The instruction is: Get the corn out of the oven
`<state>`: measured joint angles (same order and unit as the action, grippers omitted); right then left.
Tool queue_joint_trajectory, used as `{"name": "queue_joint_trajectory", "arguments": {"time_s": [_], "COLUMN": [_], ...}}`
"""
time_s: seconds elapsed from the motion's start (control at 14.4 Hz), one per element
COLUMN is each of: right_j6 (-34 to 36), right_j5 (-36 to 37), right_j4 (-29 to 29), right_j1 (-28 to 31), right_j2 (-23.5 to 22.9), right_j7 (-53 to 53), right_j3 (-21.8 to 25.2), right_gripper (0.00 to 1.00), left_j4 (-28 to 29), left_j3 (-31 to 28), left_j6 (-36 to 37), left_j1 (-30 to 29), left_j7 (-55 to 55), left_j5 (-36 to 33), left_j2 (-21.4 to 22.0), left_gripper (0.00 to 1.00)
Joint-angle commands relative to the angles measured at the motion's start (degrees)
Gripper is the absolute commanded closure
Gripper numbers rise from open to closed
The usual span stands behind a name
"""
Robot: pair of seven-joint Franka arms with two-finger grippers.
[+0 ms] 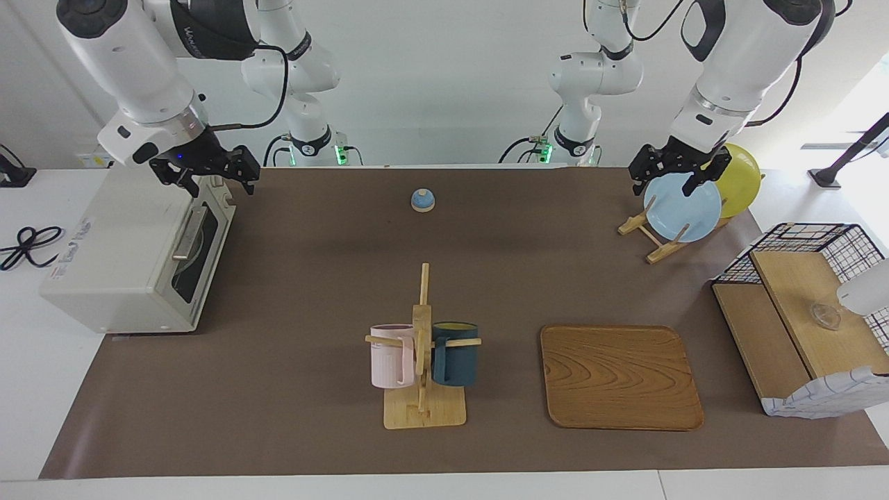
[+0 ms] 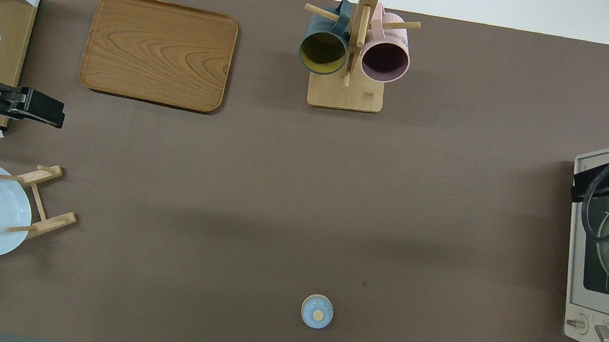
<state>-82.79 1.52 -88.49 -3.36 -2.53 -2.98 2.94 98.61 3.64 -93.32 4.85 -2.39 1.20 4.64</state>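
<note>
Two Franka arms hang over a brown mat on the white tabletop (image 1: 28,361). The right end effector (image 1: 208,177) is over the top front edge of the boxy cream-white toaster oven (image 1: 118,257) at the right arm's end of the tabletop; its fingers are spread apart with nothing between them. The oven's glass-windowed door, with its metal bar handle (image 1: 189,235), is shut. Through the window a curved, rounded shape shows dimly, but I cannot tell whether it is the corn; no yellow cob shows clearly in either view.

The left end effector (image 1: 677,173) is over the mat near the round pale blue plate (image 1: 684,208), which stands on edge in a wooden plate rack (image 1: 649,232) with a round yellow plate (image 1: 742,179) beside it. Its fingers are released too, gripping nothing.

Near the robots, about midway between the two arms, sits a small blue round lid with a tan knob (image 1: 423,200). Farther from the robots stands a wooden mug tree (image 1: 422,361) carrying a pink mug (image 1: 390,355) and a dark teal mug (image 1: 455,354), one on each side. Beside it, toward the left arm's end, lies a flat rectangular wooden tray (image 1: 618,378). At that end of the tabletop stands a black wire basket (image 1: 806,239) holding wooden boards.
</note>
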Motion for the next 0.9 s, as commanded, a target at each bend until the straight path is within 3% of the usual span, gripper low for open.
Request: {"name": "queue_joint_trajectory", "arguments": {"time_s": [0.0,0.42,0.49,0.62,0.76,0.83], "right_j6": [-1.41,-1.67,-3.94,-8.25,-14.99,-16.95], "right_j5": [-0.2,-0.12,-0.12,-0.12,0.32,0.76], "right_j4": [-1.51,-2.47,-3.26,-8.68,-15.88,-18.44], "right_j1": [0.72,2.3,2.74,5.1,5.9,5.99], "right_j2": [1.04,1.48,1.65,3.75,6.3,7.09], "right_j7": [0.87,0.17,-0.71,-3.33,-8.69,-9.41], "right_j3": [-0.48,-0.13,-0.04,-0.13,-0.04,0.05], "right_gripper": [0.0,0.0,0.22,0.8,1.0,1.0], "left_j4": [0.18,0.18,0.18,0.18,0.18,0.18], "left_j3": [0.4,0.4,0.4,0.4,0.4,0.4], "left_j6": [0.24,0.33,0.33,0.33,0.24,0.33], "left_j1": [-0.81,-0.81,-0.81,-0.81,-0.81,-0.81], "left_j7": [-0.16,-0.16,-0.16,-0.16,-0.16,-0.16], "left_j5": [0.3,0.3,0.3,0.3,0.3,0.3], "left_j2": [0.46,0.46,0.46,0.46,0.46,0.46], "left_gripper": [0.0,0.0,0.0,0.0,0.0,0.0]}}
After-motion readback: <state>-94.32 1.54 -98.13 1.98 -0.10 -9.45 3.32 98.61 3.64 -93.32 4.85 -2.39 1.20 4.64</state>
